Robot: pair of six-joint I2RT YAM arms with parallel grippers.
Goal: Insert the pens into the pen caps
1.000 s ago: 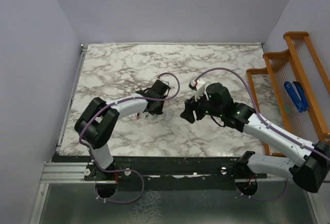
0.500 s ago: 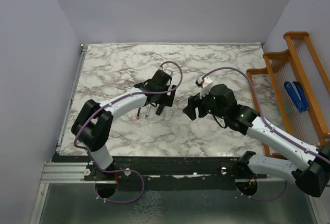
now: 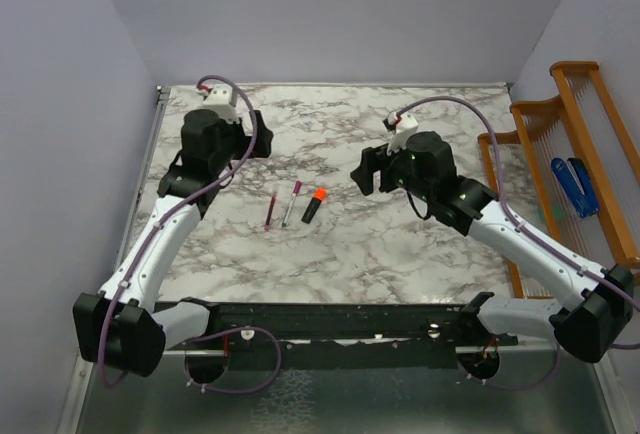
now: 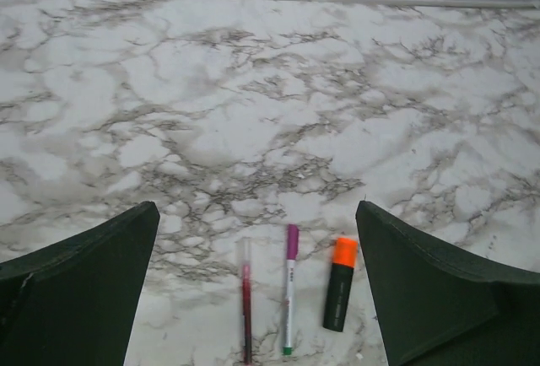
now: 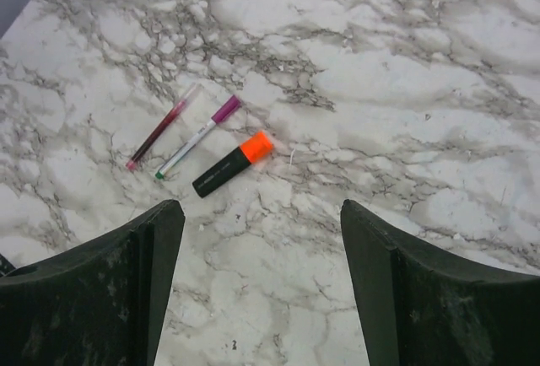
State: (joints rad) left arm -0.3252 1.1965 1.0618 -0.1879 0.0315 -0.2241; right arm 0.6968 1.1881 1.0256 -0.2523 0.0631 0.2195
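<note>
Three pens lie side by side mid-table, apart from both grippers. The slim red-pink pen [image 3: 270, 210] [image 4: 245, 307] has a see-through far end. Beside it, the silver-grey pen [image 3: 290, 206] [image 4: 288, 303] wears the magenta pen cap [image 4: 292, 240] [image 5: 225, 109]. The black marker [image 3: 311, 210] [image 4: 337, 297] carries the orange pen cap [image 4: 344, 250] [image 5: 256, 145]. My left gripper [image 3: 213, 166] [image 4: 257, 206] hangs high at the far left, open and empty. To the pens' right, my right gripper [image 3: 378, 172] [image 5: 261, 206] is open and empty too.
An orange wooden rack [image 3: 560, 134] stands off the table's right edge with a blue stapler-like object [image 3: 573, 186] on it. Grey walls close in the left, far and right sides of the marble table [image 3: 420, 244].
The left gripper opened, lifted off the pens and swung away to the far left, leaving all three lying in a row. The right gripper opened wider and drew slightly back.
</note>
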